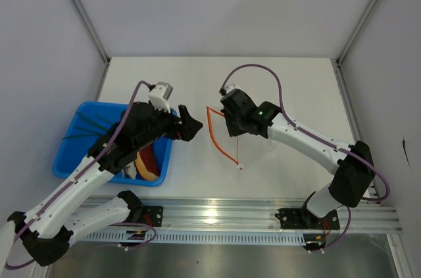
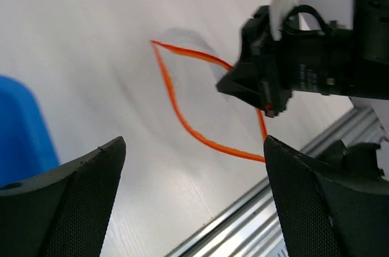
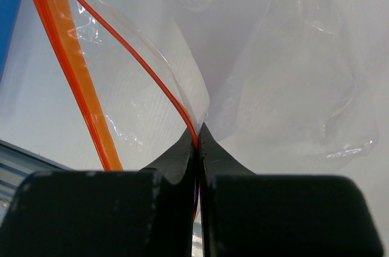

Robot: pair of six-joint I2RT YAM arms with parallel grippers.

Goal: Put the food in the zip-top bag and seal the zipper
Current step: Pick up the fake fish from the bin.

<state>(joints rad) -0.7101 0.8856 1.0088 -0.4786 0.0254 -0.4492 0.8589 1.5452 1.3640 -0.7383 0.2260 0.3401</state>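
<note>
Clear crinkly bag (image 3: pixel 279 87), looped orange zipper (image 3: pixel 70 75)

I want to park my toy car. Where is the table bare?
Bare: the far table strip behind both arms, and the right side past the right arm. Crowded: the blue tray on the left, and the middle: right gripper holding the zip-top bag, left gripper beside it.

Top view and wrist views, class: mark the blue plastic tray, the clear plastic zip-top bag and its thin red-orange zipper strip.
Blue plastic tray (image 1: pixel 74 150): top view, bare left side.
Clear plastic zip-top bag (image 3: pixel 273 87): right wrist view, crinkled film.
Thin red-orange zipper strip (image 2: pixel 173 96): left wrist view, its left run.
</note>
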